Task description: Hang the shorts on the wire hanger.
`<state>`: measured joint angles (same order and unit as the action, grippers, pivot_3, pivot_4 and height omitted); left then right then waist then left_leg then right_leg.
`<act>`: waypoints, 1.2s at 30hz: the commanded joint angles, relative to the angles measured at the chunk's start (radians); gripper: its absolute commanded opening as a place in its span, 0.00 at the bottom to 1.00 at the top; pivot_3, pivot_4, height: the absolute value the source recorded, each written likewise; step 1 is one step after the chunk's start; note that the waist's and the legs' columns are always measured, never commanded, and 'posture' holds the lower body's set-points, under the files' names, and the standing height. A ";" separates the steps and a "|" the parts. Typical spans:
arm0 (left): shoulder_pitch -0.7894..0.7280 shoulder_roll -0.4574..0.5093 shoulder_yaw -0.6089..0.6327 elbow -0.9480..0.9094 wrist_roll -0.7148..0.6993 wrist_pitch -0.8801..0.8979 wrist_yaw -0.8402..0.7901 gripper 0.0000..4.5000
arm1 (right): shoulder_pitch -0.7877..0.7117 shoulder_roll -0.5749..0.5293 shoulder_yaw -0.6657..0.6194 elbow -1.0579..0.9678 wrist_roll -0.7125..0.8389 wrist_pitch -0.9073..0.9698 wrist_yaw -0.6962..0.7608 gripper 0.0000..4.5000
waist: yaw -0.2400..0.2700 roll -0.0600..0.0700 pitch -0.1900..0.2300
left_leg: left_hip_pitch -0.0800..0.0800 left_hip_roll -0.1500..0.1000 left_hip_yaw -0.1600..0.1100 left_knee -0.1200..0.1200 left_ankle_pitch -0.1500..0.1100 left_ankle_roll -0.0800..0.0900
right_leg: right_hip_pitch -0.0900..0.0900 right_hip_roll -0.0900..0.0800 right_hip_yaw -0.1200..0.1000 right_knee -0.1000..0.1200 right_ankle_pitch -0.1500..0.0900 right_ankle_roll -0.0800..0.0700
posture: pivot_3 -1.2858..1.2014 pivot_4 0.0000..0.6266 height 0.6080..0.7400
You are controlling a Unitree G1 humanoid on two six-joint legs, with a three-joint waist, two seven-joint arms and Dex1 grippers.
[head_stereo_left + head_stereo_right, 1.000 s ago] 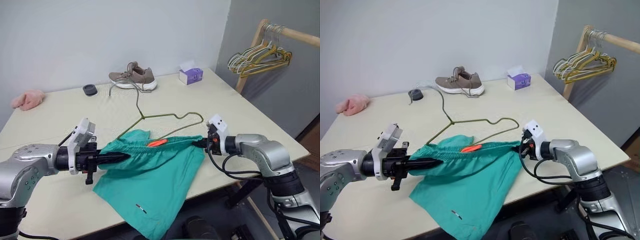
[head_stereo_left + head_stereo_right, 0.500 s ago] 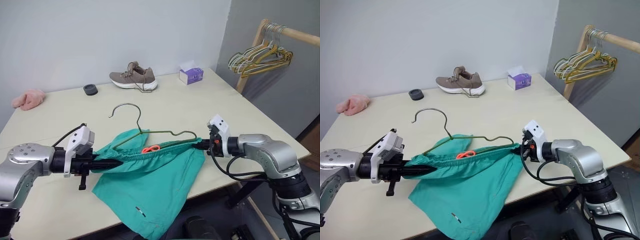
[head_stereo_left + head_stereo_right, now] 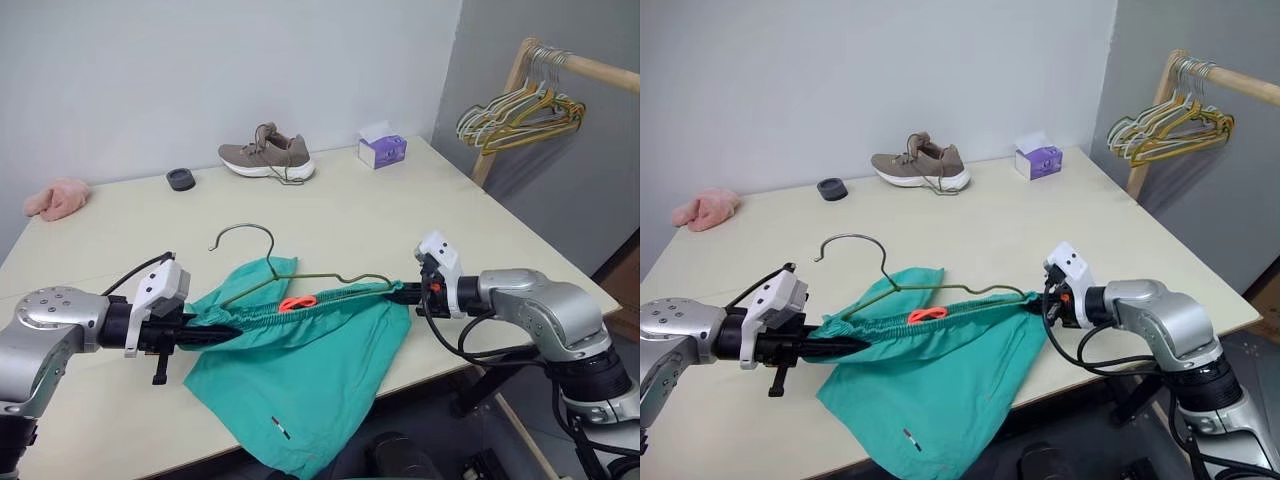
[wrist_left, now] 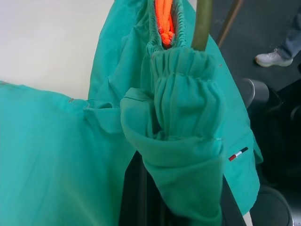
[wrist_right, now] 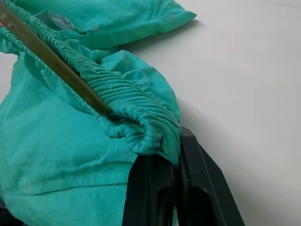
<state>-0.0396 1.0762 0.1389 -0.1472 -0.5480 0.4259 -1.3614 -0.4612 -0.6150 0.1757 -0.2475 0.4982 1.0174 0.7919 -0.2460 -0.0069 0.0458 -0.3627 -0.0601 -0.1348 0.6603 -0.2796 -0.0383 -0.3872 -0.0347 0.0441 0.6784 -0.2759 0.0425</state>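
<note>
Stretching between two grippers: shorts [image 3: 290, 360], soft teal cloth, gathered elastic waistband pulled taut left-right above near worktop [image 3: 450, 215] edge, legs draping down over edge. Left gripper [image 3: 232, 331] clenched on one waistband end, right gripper [image 3: 394, 291] on other. Orange drawstring [image 3: 297, 301] mid-waistband. Thin olive wire hanger [image 3: 300, 275] threaded along waistband, hook pointing away, toward far shoe [image 3: 266, 155].

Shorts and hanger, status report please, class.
Left gripper and right gripper both shut on shorts waistband. Wire hanger inside waistband. Nothing obstructing.
</note>
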 commanded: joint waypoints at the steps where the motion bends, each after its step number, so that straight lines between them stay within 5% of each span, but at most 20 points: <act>1: 0.015 0.058 0.020 0.093 0.097 -0.018 0.027 0.00 | 0.005 -0.098 -0.071 0.000 -0.039 -0.017 -0.010 0.01 | 0.000 0.000 0.000 | 0.000 0.000 0.000 0.000 0.000 0.000 | 0.000 0.000 0.000 0.000 0.000 0.000 | 0.41 0.00 1.00; 16: -0.025 0.048 -0.030 0.170 0.199 -0.154 0.101 0.00 | -0.030 -0.185 -0.014 -0.157 0.013 -0.026 0.058 0.01 | 0.002 0.001 0.001 | 0.000 0.000 0.000 0.000 0.000 0.000 | 0.000 0.000 0.000 -0.001 0.000 0.000 | 0.41 0.00 1.00; 25: -0.073 -0.021 -0.103 0.050 0.152 -0.090 0.075 0.00 | -0.099 -0.168 0.153 -0.181 -0.140 -0.224 0.094 0.01 | 0.001 0.001 0.002 | 0.000 0.000 0.000 0.000 0.000 0.000 | 0.000 0.000 -0.001 -0.001 0.000 0.000 | 0.41 0.00 1.00; 33: -0.065 -0.046 -0.121 -0.003 0.140 -0.043 0.049 0.00 | -0.092 -0.185 0.168 -0.172 -0.239 -0.349 0.129 0.01 | 0.000 0.001 0.002 | 0.000 0.000 0.000 0.000 0.000 0.000 | 0.000 0.000 -0.001 -0.001 0.000 0.000 | 0.40 0.00 1.00; 36: -0.073 -0.058 -0.129 0.000 0.148 -0.043 0.054 0.00 | -0.073 -0.230 0.144 -0.200 -0.219 -0.341 0.176 0.15 | 0.000 0.001 0.002 | 0.000 0.000 0.000 0.000 0.000 0.000 | 0.000 0.000 -0.001 -0.001 0.000 0.000 | 0.40 0.00 1.00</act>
<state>-0.0930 1.0206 0.0038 -0.1208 -0.3929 0.3848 -1.3034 -0.5326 -0.8223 0.3646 -0.4125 0.2756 0.6866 0.9409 -0.2459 -0.0059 0.0477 -0.3632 -0.0597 -0.1348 0.6601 -0.2796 -0.0383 -0.3874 -0.0349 0.0433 0.6771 -0.2760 0.0427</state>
